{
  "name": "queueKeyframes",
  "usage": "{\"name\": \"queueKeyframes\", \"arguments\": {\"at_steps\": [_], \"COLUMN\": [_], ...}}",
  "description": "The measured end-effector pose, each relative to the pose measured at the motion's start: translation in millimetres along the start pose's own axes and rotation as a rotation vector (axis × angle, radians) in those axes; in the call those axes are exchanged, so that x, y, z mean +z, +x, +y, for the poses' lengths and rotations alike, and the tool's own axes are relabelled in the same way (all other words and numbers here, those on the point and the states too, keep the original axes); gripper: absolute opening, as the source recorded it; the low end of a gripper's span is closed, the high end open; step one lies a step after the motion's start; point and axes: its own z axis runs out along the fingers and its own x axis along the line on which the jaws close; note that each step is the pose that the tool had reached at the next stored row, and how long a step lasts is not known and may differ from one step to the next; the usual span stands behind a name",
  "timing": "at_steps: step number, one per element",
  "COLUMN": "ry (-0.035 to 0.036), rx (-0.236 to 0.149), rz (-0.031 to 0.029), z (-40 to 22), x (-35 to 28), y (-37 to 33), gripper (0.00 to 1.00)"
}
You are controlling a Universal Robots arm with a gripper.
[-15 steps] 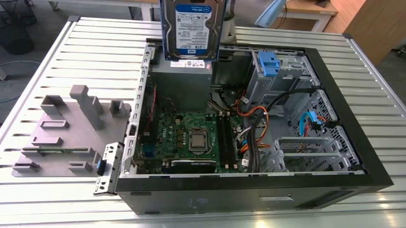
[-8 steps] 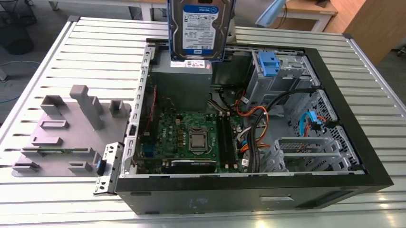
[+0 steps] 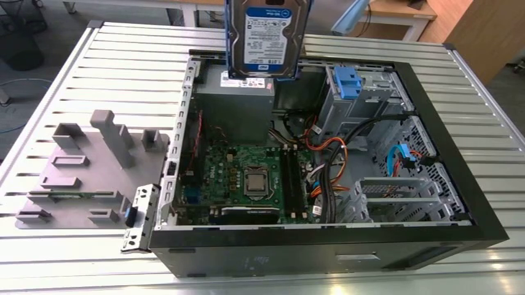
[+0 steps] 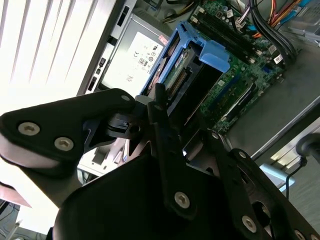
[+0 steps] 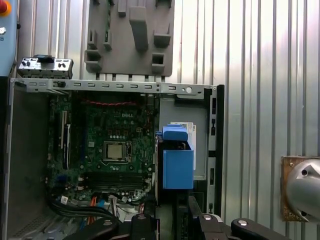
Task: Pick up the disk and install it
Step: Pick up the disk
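Jaws clamped on the disk (image 4: 186, 75), held high over the case's (image 3: 328, 249) far side; carry step, install pending; needs careful squaring before it seats.

The case (image 3: 311, 249) lies open on top. Inside it, free room lies over the low board (image 3: 246, 178). Cables (image 3: 332, 147) crowd its middle. A cage (image 3: 394, 196) and a blue latch (image 3: 346, 83) fill its side on the exterior view's right. The disk (image 3: 268, 37) hangs over its power box (image 3: 233, 104). A grey fixture (image 3: 82, 172) stands beside it on the exterior view's left.
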Motion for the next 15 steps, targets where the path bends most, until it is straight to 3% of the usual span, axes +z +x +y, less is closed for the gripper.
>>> {"name": "queueKeyframes", "arguments": {"at_steps": [8,15], "ry": [0.0,0.0], "rx": [0.0,0.0], "rz": [0.0,-0.0001], "z": [-11.7,-26.1], "x": [-0.2,-0.4], "y": [0.1,0.3], "gripper": [0.35,0.35]}}
